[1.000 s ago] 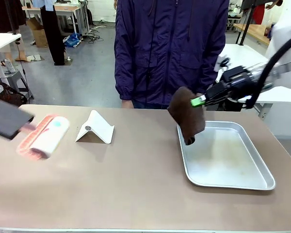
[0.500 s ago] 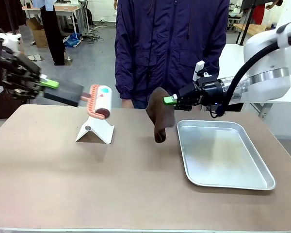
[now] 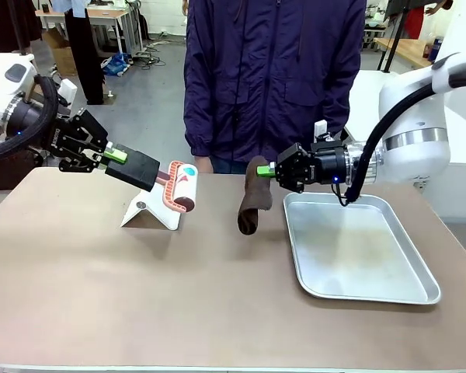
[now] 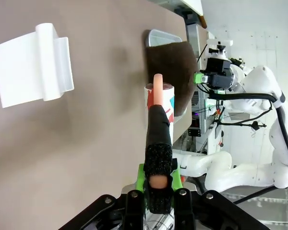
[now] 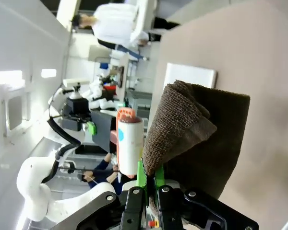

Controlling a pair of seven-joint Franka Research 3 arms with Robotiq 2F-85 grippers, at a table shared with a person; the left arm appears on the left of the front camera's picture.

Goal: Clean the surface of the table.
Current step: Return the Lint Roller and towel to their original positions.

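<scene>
The brownish-taupe table [image 3: 179, 303] spans the front view. My left gripper [image 3: 113, 154] is shut on the black handle of a lint roller [image 3: 180, 186], whose pink-and-white head hangs just above a white folded stand [image 3: 151, 207]. In the left wrist view the left gripper [image 4: 158, 186] pinches that handle, with the roller [image 4: 159, 98] pointing away. My right gripper [image 3: 266, 169] is shut on a dark brown cloth [image 3: 251, 200] that hangs down just left of the tray. In the right wrist view the right gripper [image 5: 149, 185] clamps the cloth [image 5: 201, 129] by a bunched corner.
A silver metal tray [image 3: 357, 250] lies on the right half of the table, with nothing in it. A person in a dark purple jacket [image 3: 272, 78] stands at the far edge, between the two grippers. The near half of the table is bare.
My left arm has swung the lint roller from the far left to over the white stand. My right arm has carried the cloth leftward, from above the tray to beyond its left edge.
</scene>
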